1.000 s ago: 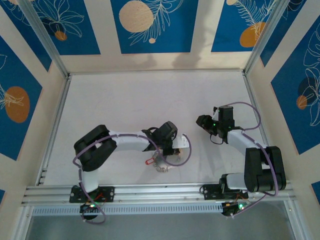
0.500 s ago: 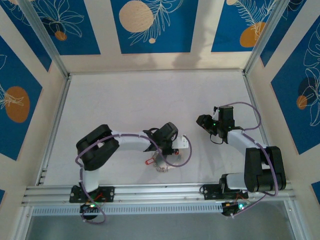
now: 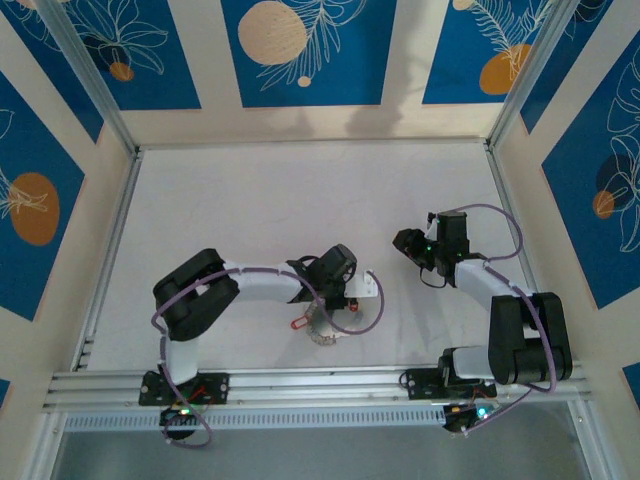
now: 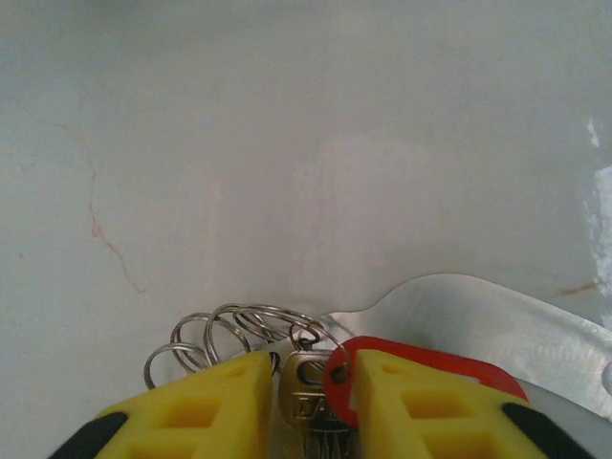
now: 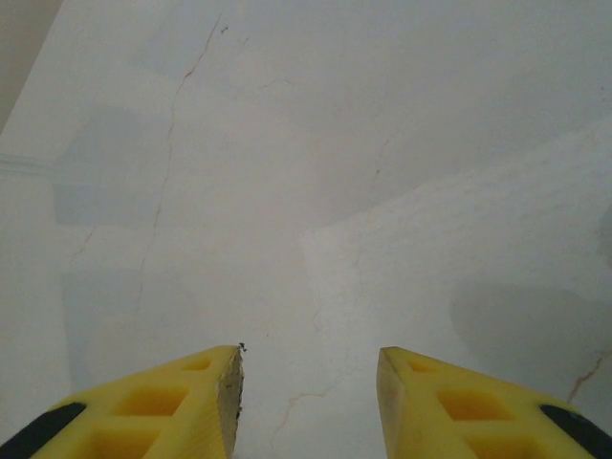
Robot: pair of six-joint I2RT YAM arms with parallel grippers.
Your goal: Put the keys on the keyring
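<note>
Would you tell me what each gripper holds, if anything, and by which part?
Left gripper straddles a key at its head; grip cannot be told. Right gripper, open, holds nothing.

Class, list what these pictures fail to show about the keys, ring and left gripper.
Key, left wrist view: lower part cut off by the frame edge; left gripper grip unclear.
Keys, top view: too small to count.
Ring, top view: partly under the left arm; threading unreadable.
</note>
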